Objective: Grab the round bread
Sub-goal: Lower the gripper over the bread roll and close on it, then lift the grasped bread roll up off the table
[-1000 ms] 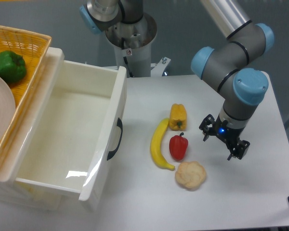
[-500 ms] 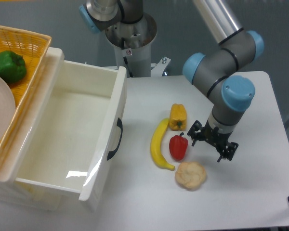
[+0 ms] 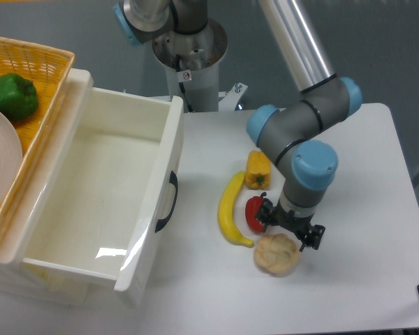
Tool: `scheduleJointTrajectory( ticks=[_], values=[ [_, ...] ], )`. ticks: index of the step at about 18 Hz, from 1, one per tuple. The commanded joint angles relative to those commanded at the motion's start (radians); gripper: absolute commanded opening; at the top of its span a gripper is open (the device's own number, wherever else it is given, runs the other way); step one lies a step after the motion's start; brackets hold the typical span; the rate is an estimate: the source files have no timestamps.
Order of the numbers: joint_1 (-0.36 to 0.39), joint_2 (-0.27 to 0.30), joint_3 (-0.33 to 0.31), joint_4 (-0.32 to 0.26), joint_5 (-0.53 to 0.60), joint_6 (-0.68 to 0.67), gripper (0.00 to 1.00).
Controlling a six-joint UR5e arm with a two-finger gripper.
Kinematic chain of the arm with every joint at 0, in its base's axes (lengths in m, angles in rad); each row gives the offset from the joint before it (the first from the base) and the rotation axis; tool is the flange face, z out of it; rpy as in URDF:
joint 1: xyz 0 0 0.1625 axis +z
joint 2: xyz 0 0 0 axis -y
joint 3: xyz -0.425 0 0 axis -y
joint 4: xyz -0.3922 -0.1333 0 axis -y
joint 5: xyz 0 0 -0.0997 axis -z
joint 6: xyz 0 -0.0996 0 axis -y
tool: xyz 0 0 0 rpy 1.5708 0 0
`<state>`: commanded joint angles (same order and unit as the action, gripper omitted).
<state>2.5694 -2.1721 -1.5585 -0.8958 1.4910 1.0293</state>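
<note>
The round bread (image 3: 275, 257) is a pale, lumpy bun on the white table, near the front edge. My gripper (image 3: 288, 230) hangs just above its back edge, fingers pointing down and spread apart, holding nothing. One finger is beside the red pepper (image 3: 254, 213), the other is at the bun's right rear. The bun's far rim is partly hidden by the gripper.
A yellow banana (image 3: 229, 210) lies left of the red pepper, and a yellow bell pepper (image 3: 257, 169) sits behind it. An open white drawer (image 3: 91, 188) fills the left. A wicker basket (image 3: 28, 77) with a green pepper (image 3: 12, 95) and a plate is at far left.
My gripper has moved left and toward the front, from the open table right of the peppers to just over the round bread. The objects have not moved.
</note>
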Motion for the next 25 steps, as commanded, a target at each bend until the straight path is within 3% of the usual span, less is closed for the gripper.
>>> scheduleJointTrajectory(
  ticks=[7,9,13,15,25],
  values=[
    [-0.028,-0.015,-0.005,0.008,0.052,-0.002,1.0],
    [-0.032,-0.017,-0.003,0.008,0.067,-0.011,0.88],
    [-0.031,-0.017,0.011,0.009,0.066,-0.063,0.24],
    [-0.026,-0.014,0.021,0.008,0.063,-0.087,0.01],
    [-0.012,-0.015,0.066,-0.005,0.06,-0.11,0.0]
  ],
)
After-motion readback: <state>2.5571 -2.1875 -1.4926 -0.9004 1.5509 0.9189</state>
